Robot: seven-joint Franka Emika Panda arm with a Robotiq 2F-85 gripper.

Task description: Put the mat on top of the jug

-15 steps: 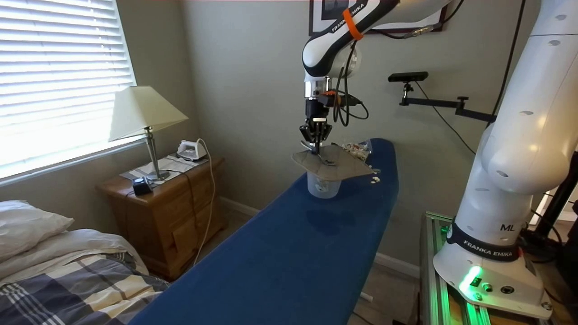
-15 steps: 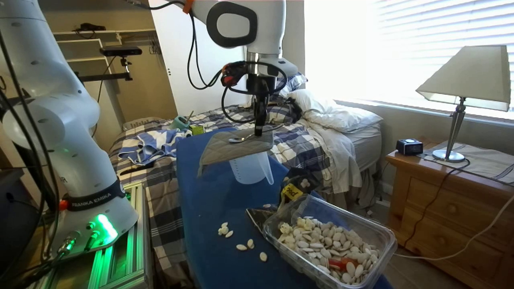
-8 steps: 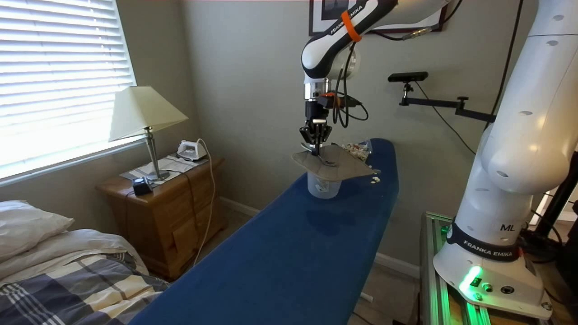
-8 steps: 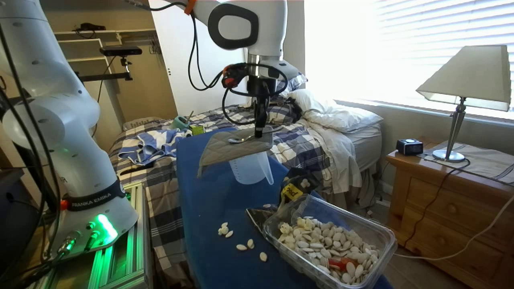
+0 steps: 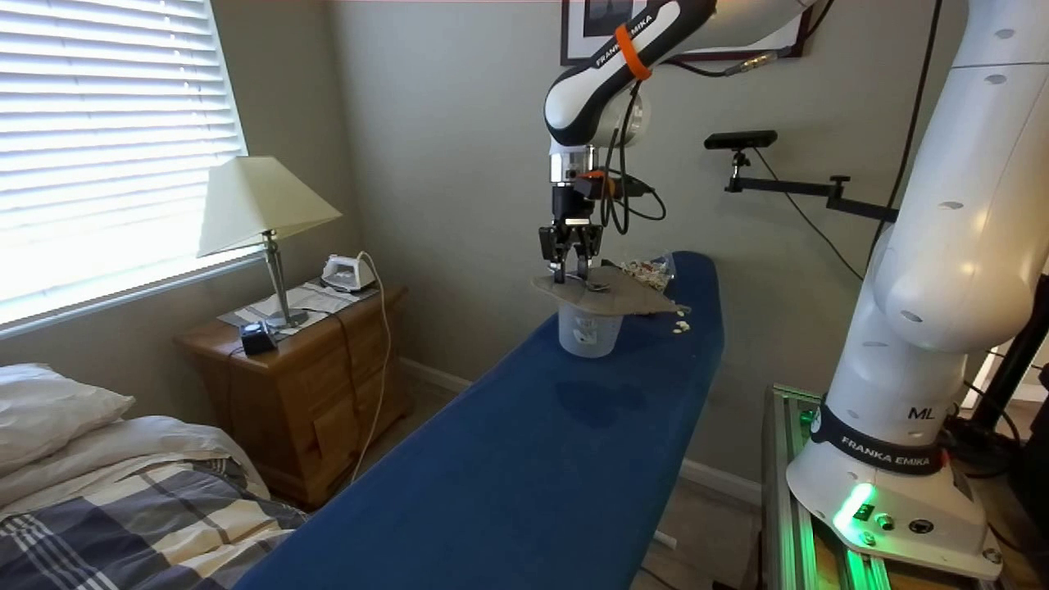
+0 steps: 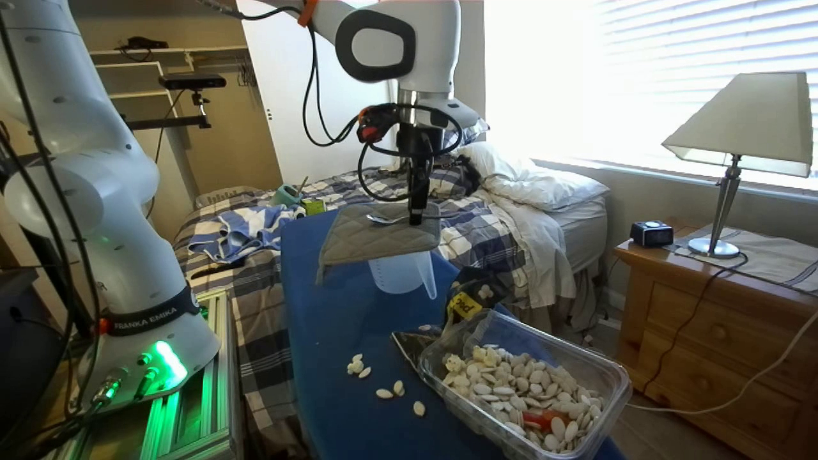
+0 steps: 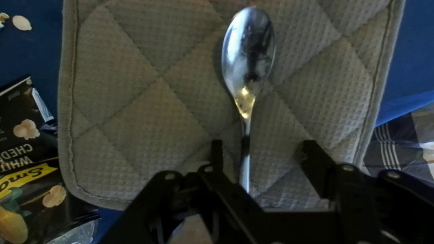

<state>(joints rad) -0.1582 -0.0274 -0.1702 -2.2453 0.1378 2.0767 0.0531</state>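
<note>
The beige-grey quilted mat (image 5: 635, 297) lies across the top of the jug (image 5: 586, 334), overhanging it; in an exterior view the mat (image 6: 377, 241) droops at one corner. Whitish and translucent, the jug (image 6: 397, 276) stands upright on the blue ironing board, its rim hidden under the cloth. A metal spoon (image 7: 249, 51) rests on the mat (image 7: 142, 112) in the wrist view. My gripper (image 7: 262, 147) is open, its fingers (image 7: 217, 150) on either side of the spoon's handle and apart from it. In an exterior view the gripper (image 5: 571, 277) is low over the mat; whether the tips touch cloth I cannot tell.
A clear plastic tub (image 6: 530, 383) of white seeds and a black snack bag (image 6: 473, 297) stand near the jug on the board (image 5: 524, 459). Several loose seeds (image 6: 384, 394) lie beside them. A nightstand (image 5: 303, 377) with a lamp is nearby.
The gripper's fingers have spread from shut around the spoon's handle to open, releasing it. The arm has hardly moved, and the mat sits flatter on the jug.
</note>
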